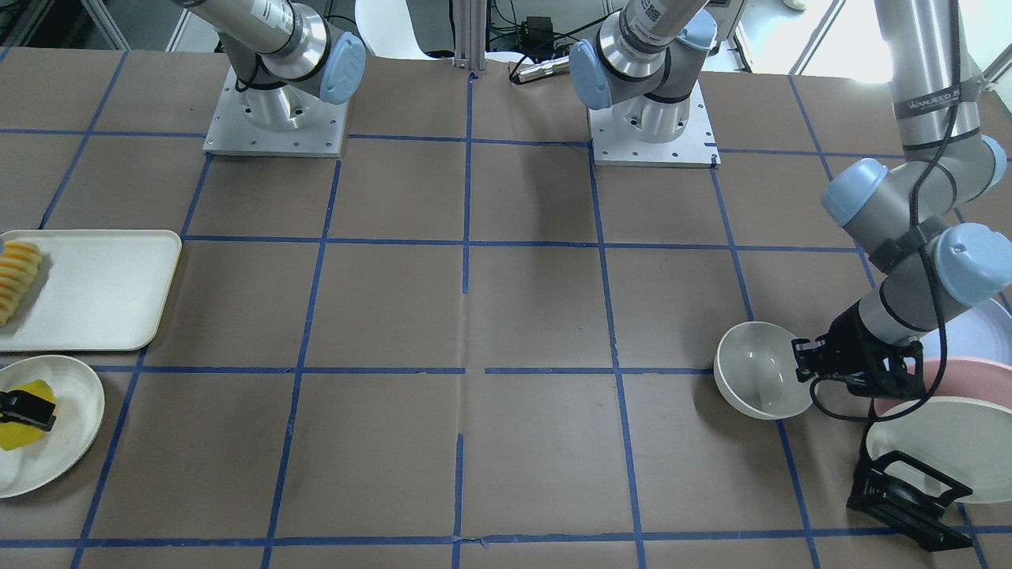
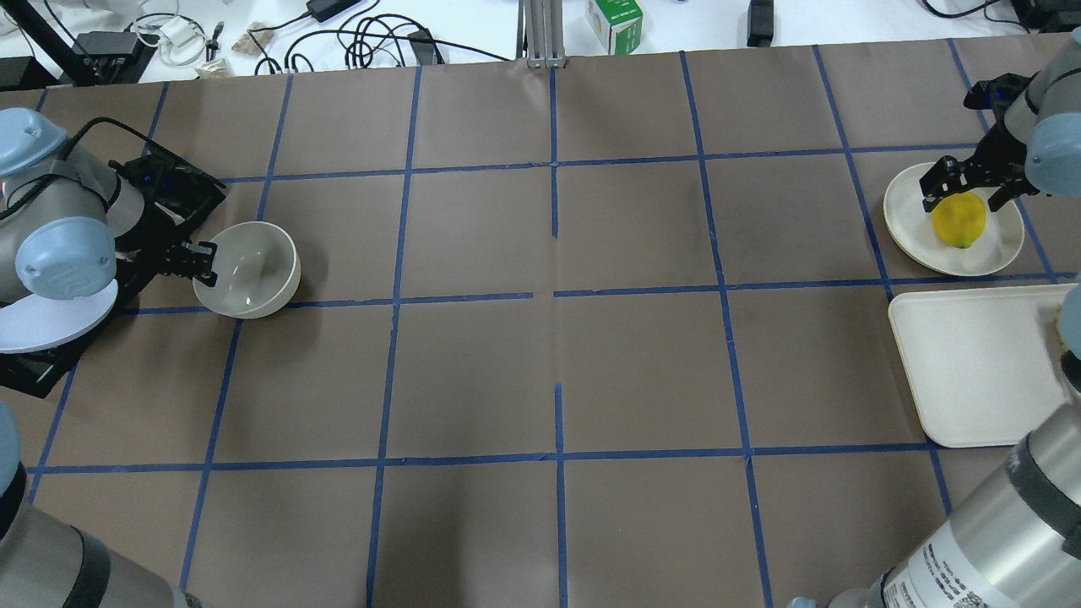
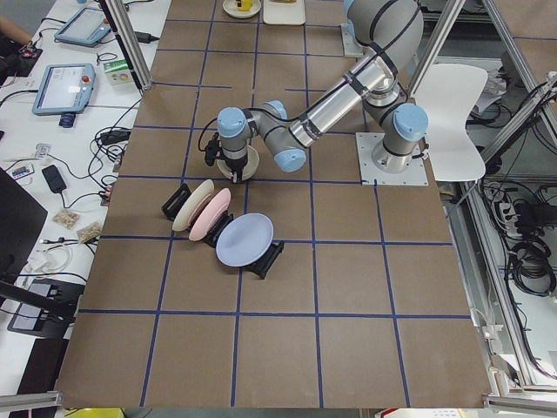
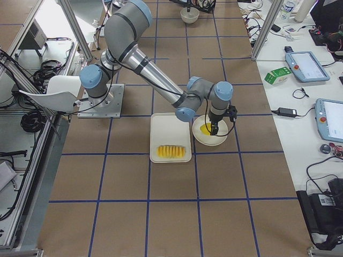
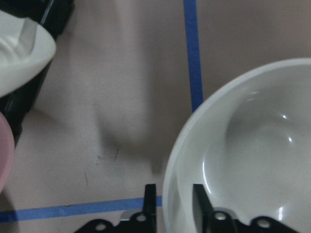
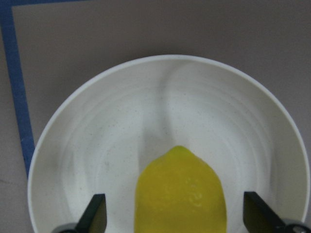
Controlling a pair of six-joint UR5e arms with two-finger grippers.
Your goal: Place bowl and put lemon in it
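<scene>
Two tools sit at opposite ends of the brown, blue-taped worktop (image 2: 473, 380). The left tool (image 5: 172, 206) pinches the rim of the deep, glossy off-white bowl (image 2: 253, 266), just beside the black plate rack (image 1: 901, 494). The right tool (image 6: 177, 213) hangs spread wide astride the small yellow oval lemon (image 2: 958, 219), which lies on a shallow off-white plate (image 2: 905, 215).

A: Surface?
B: Table (image 2: 557, 371), brown covering, blue tape grid (image 2: 473, 297). Left arm's base plate (image 1: 632, 154) and right arm's base plate (image 1: 237, 142) sit at the robot's edge.
A: Robot's right end?
B: Off-white tray (image 2: 971, 371); shallow plate (image 2: 908, 221) just beside it, not touching.
A: Left end?
B: Black plate rack (image 1: 909, 506); bowl (image 2: 253, 270) just beside it. Can't tell if it rests on the table.
</scene>
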